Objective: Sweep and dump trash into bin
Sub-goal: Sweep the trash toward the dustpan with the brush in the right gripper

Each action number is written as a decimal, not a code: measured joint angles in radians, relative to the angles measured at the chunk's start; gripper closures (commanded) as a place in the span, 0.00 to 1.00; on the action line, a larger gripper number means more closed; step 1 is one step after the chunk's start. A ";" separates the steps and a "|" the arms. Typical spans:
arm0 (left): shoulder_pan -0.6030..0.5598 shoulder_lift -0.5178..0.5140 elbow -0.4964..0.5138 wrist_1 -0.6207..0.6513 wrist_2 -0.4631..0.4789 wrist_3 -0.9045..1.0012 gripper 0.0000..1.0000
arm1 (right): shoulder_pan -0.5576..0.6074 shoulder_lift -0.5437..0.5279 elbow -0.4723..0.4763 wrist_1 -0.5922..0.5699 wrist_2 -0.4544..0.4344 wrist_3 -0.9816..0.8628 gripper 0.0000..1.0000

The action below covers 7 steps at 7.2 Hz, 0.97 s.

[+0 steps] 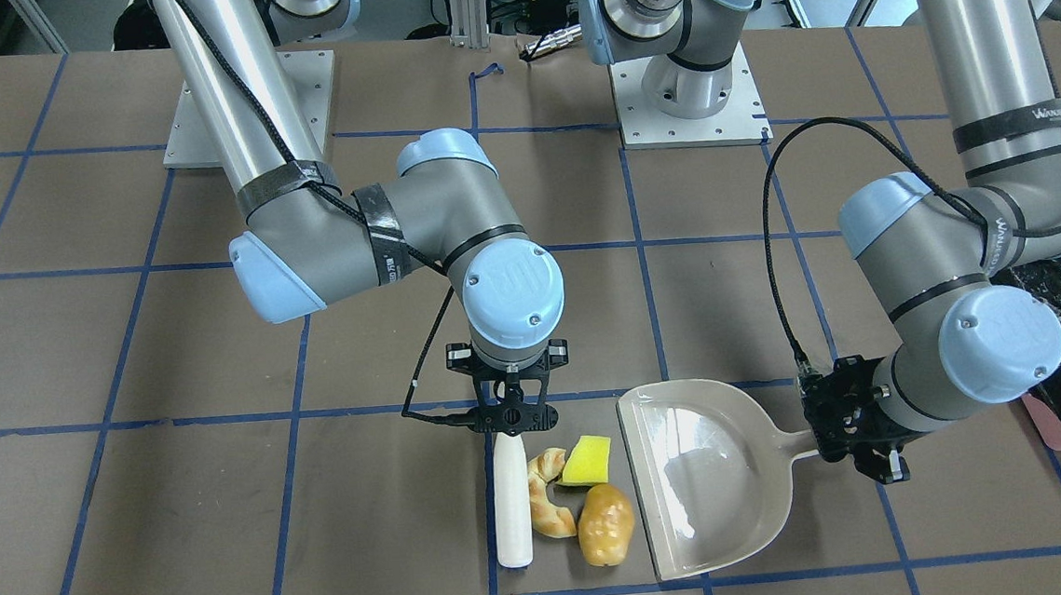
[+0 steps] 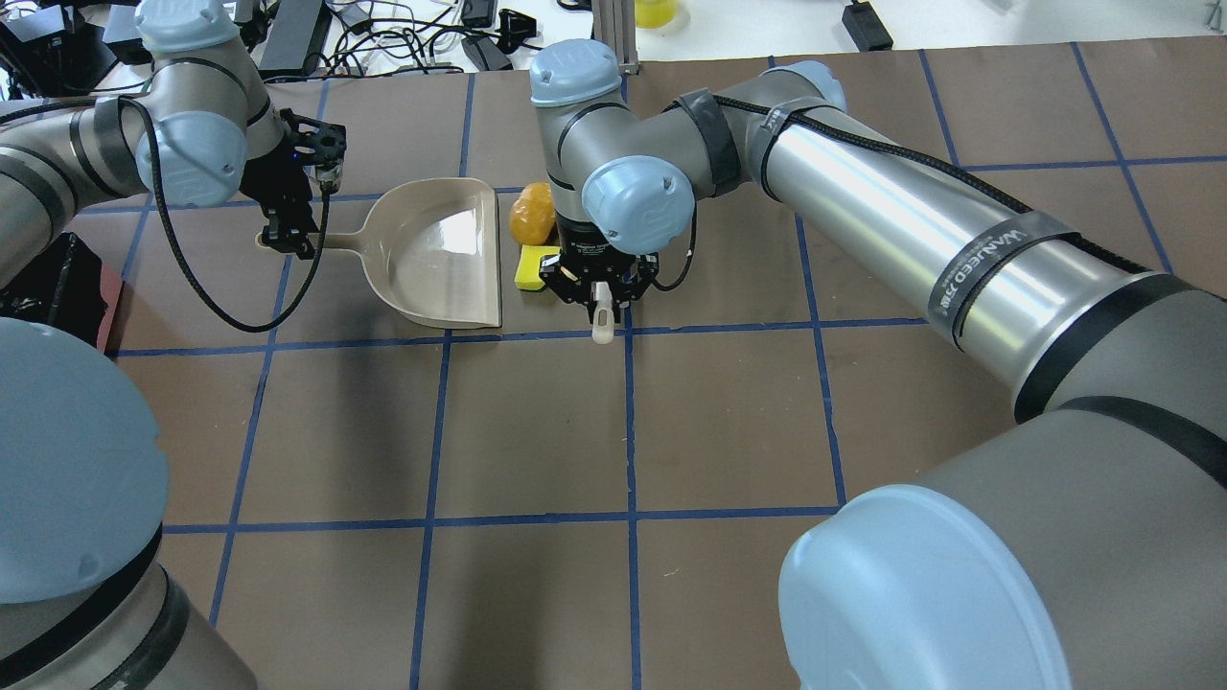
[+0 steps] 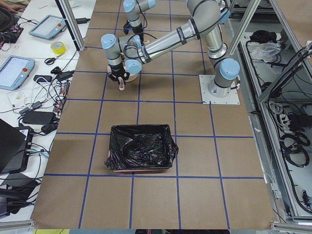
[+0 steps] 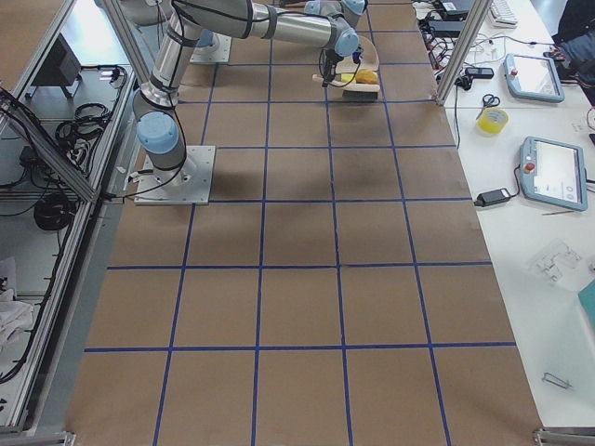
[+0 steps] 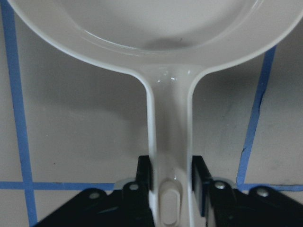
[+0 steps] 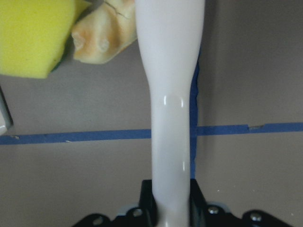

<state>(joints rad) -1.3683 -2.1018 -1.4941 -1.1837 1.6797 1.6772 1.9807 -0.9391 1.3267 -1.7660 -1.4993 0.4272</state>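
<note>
Three trash pieces lie together on the table: a tan croissant [image 1: 550,506], a golden-brown lump [image 1: 605,524] and a yellow-green wedge [image 1: 586,460]. My right gripper [image 1: 511,420] is shut on a white brush handle [image 1: 511,504] that lies along the croissant's far side from the beige dustpan [image 1: 702,481]. The dustpan's open edge faces the lump, a small gap apart. My left gripper [image 1: 830,440] is shut on the dustpan's handle [image 5: 170,142]. The black-lined bin [image 3: 141,153] with its pink side stands beyond my left arm. In the overhead view the croissant is hidden under my right wrist.
The table is brown with blue tape grid lines. The two arm base plates [image 1: 690,109] sit at the robot's side. Tablets, tape and cables lie on a white side table [image 3: 29,68] past the far table edge.
</note>
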 measured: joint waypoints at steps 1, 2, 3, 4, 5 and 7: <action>0.000 0.000 0.000 0.000 0.000 0.000 1.00 | 0.012 0.018 -0.022 -0.011 0.007 0.006 0.95; 0.000 0.000 -0.002 0.000 0.000 0.000 1.00 | 0.027 0.039 -0.047 -0.016 0.010 0.014 0.95; 0.000 0.000 -0.003 0.000 0.000 -0.001 1.00 | 0.042 0.054 -0.069 -0.018 0.020 0.023 0.95; 0.000 0.000 -0.004 0.001 0.000 -0.001 1.00 | 0.053 0.064 -0.086 -0.025 0.040 0.028 0.95; 0.000 0.000 -0.004 0.001 0.000 -0.001 1.00 | 0.061 0.070 -0.101 -0.038 0.056 0.031 0.95; 0.000 0.001 -0.006 0.001 0.000 -0.001 1.00 | 0.084 0.090 -0.123 -0.078 0.078 0.052 0.95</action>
<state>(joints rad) -1.3683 -2.1006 -1.4996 -1.1827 1.6797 1.6766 2.0645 -0.8490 1.2039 -1.8436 -1.4210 0.4796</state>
